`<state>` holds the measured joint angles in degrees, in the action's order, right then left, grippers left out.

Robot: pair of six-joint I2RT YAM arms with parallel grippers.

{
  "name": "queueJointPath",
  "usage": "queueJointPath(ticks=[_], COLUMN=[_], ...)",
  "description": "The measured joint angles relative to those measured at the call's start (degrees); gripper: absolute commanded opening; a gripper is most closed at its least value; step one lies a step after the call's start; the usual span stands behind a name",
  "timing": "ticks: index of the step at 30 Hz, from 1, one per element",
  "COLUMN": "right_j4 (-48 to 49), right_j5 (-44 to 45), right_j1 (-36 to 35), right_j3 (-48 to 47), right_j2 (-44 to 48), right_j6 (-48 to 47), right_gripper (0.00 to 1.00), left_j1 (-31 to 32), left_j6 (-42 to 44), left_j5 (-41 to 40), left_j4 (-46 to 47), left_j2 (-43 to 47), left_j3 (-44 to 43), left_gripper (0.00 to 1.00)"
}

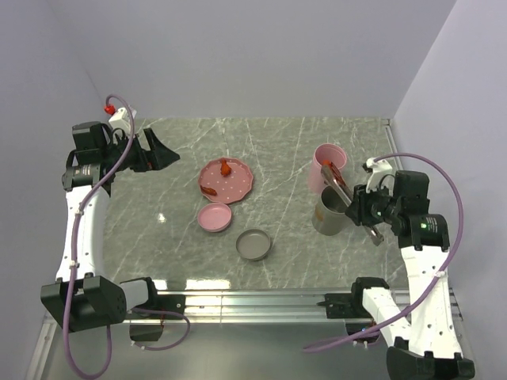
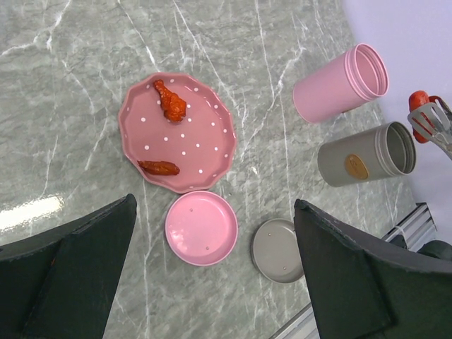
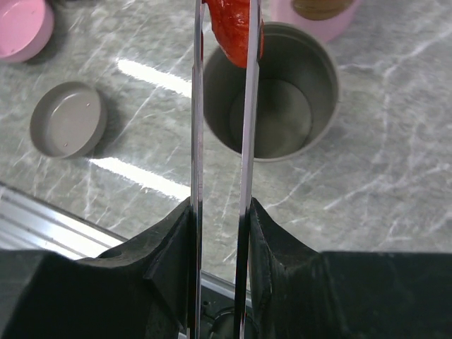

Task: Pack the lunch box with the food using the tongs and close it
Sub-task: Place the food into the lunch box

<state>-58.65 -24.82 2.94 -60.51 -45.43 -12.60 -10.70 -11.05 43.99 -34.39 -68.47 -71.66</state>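
Red food piece (image 3: 229, 28) is held by the grey tub (image 3: 321, 92) rim in tongs (image 3: 198, 141) clamped by the right gripper (image 3: 220, 233); centring and release are called for next, while the left gripper (image 2: 215, 205) is spread wide, empty.

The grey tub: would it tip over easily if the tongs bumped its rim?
Probably fairly easily: the grey tub stands tall on a narrow base and looks empty, so likely light. Once down, its round wall would probably let it roll on the smooth table.

plate (image 2: 205, 141): pink, white dots | pink tub (image 2: 328, 92) | olive-grey tub (image 2: 353, 166) | table (image 2: 70, 85): grey, white-veined
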Motion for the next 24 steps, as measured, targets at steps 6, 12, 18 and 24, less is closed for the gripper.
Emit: queueJointPath(ticks=[6, 12, 18, 24], right_j4=[-0.22, -4.55, -9.16, -10.03], right_j5=[1.11, 1.95, 1.9, 1.9], right_j1=[3.15, 3.93, 4.09, 4.09], right_j3=[-0.02, -1.79, -3.02, -3.04], right_j2=[0.61, -0.9, -1.16, -1.18], right_j6=[0.0, -3.48, -6.75, -7.76], right_gripper=[0.22, 0.22, 0.24, 0.27], left_j1=[0.0, 0.0, 0.0, 0.0], left_j6=[-0.26, -0.66, -0.76, -0.81], left_j5=[0.31, 0.87, 1.22, 1.25], left_j4=[0.11, 0.7, 1.11, 1.62], left_j2=[0.42, 0.46, 0.85, 1.27], left_j3=[0.0, 0.0, 0.15, 0.22], left_gripper=[0.99, 0.99, 0.99, 0.99])
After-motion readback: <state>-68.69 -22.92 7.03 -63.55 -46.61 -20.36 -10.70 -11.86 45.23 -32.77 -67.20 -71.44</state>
